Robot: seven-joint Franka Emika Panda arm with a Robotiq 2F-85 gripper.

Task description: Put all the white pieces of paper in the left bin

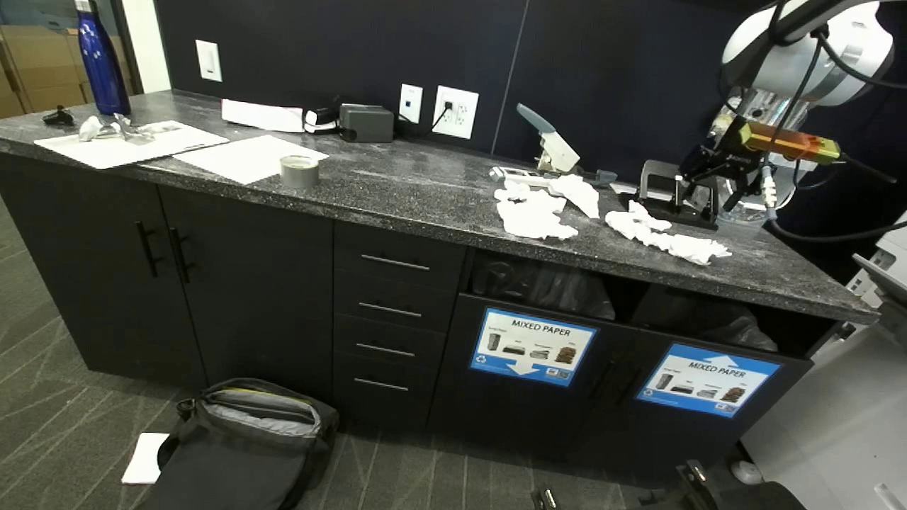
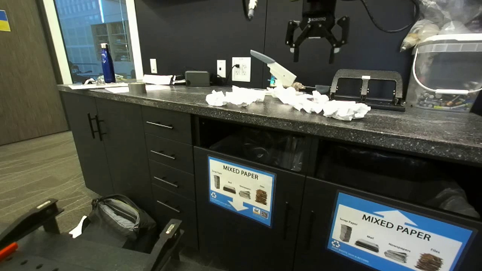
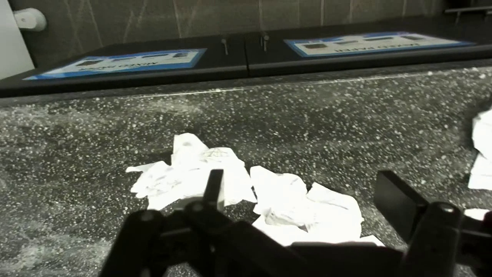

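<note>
Hanging above the counter point(image 2: 425, 118), the gripper point(image 2: 314, 60) is shown released, its fingers point(image 3: 399, 206) parted wide. White, crumpled paper point(image 2: 316, 101) is strewn on the counter, lower than the fingers and near the front edge. In the wrist view, two pieces are seen just beside each other, the left one partly hidden by a finger, and more paper is cut off by the right edge. Beneath the counter, the left bin point(image 1: 560, 290) and the right bin point(image 1: 740, 327), as they fall in both exterior views, are set side by side. Each is fronted by a blue-and-white sign point(image 2: 241, 190) reading "MIXED PAPER". Behind the paper, a black punch point(image 2: 378, 74) is placed near a clear tub point(image 2: 444, 71). To the left in those views, grey tape point(image 2: 137, 88) and, farther off, a blue bottle point(image 2: 107, 66) are stood on the counter; a dark bag point(image 1: 248, 453) is rested on the floor point(image 1: 397, 471)
</note>
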